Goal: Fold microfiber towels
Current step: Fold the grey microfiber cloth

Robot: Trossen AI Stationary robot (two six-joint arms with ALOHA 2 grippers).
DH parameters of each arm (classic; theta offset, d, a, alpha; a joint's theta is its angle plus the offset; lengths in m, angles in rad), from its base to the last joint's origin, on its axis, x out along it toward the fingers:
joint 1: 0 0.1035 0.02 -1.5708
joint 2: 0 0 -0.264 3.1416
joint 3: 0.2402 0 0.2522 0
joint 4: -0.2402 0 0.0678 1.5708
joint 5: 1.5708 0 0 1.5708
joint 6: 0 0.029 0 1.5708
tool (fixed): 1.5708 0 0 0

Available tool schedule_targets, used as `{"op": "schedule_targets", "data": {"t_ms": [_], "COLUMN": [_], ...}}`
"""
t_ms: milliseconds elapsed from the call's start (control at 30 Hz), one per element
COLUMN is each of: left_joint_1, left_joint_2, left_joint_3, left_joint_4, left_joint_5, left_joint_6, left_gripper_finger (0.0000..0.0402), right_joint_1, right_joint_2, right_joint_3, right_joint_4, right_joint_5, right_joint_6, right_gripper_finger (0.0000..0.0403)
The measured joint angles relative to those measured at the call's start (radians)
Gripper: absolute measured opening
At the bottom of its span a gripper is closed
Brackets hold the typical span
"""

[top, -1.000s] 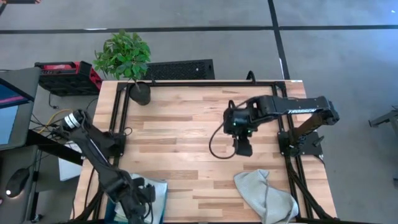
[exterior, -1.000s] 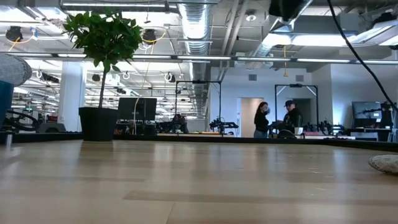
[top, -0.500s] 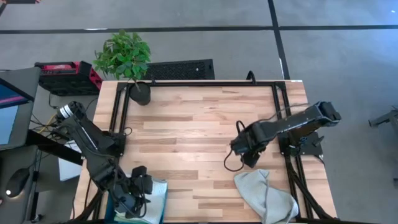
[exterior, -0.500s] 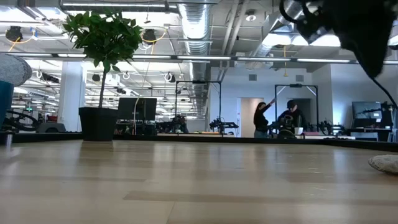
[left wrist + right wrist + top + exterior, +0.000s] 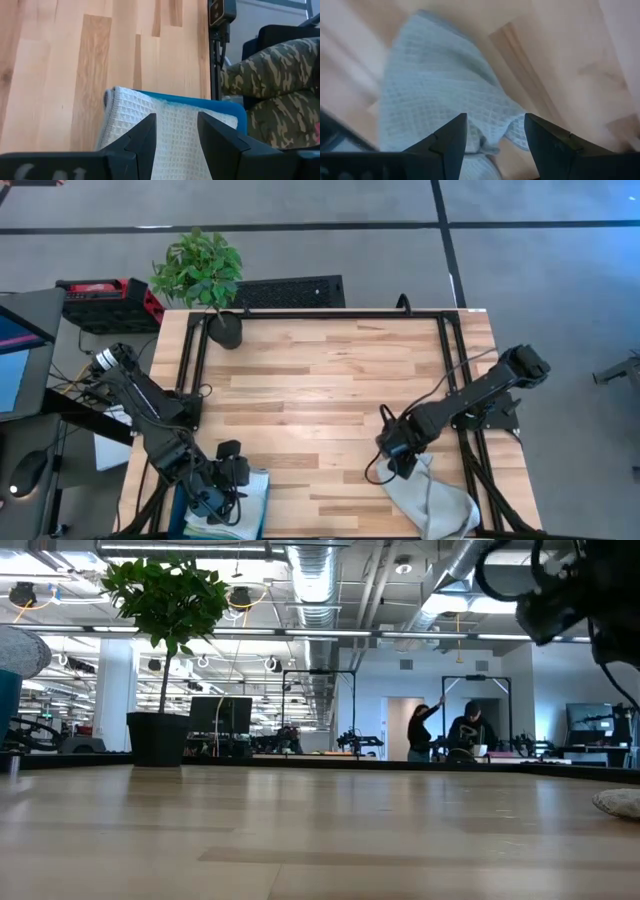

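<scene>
A pale grey-blue microfiber towel [image 5: 435,498] lies crumpled at the table's near right; it also shows in the right wrist view [image 5: 435,85] and its edge shows in the low view [image 5: 620,802]. My right gripper [image 5: 398,463] hangs open just over the heap's far left edge [image 5: 495,122]. A pale waffle towel [image 5: 125,115] lies in the teal bin [image 5: 220,106] at the near left corner [image 5: 255,498]. My left gripper [image 5: 228,472] is open above that towel [image 5: 176,120]. Another towel shows under the pale one in the bin.
A potted plant [image 5: 205,280] stands at the table's far left corner. A black frame [image 5: 320,314] runs along the far and side edges. Bare wood [image 5: 300,400] lies between the arms. People [image 5: 450,730] stand far back in the room; camouflage trouser legs show beyond the bin.
My right gripper has gone from the table's middle right toward the near edge and down, and now hangs over the crumpled towel's far left edge. The towel has not moved.
</scene>
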State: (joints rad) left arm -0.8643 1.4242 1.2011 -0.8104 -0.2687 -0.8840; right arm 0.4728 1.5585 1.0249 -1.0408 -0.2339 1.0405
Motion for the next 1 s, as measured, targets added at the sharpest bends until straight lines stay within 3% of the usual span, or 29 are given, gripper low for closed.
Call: {"op": "schedule_targets", "data": {"t_ms": [300, 533, 667, 867, 1000], "left_joint_1": [0.007, 0.007, 0.007, 0.007, 0.007], "left_joint_2": [0.000, 0.000, 0.000, 0.000, 0.000], "left_joint_3": [0.000, 0.000, 0.000, 0.000, 0.000], "left_joint_4": [0.003, 0.016, 0.016, 0.016, 0.016], "left_joint_5": [-0.007, -0.008, -0.008, -0.008, -0.026], "left_joint_6": [-0.008, -0.009, -0.009, -0.009, -0.002], "left_gripper_finger": [0.0135, 0.0135, 0.0135, 0.0135, 0.0135], "right_joint_1": [0.031, 0.031, 0.031, 0.028, 0.022], "right_joint_2": [0.000, 0.001, 0.001, 0.001, 0.001], "right_joint_3": [-0.101, -0.117, -0.117, -0.117, -0.117], "right_joint_4": [0.075, 0.141, 0.146, 0.173, 0.206], "right_joint_5": [-0.001, 0.002, 0.050, 0.122, 0.130], "right_joint_6": [0.078, 0.008, -0.028, -0.028, -0.027], "right_gripper_finger": [0.0221, 0.0213, 0.0162, 0.0021, 0.0021]}}
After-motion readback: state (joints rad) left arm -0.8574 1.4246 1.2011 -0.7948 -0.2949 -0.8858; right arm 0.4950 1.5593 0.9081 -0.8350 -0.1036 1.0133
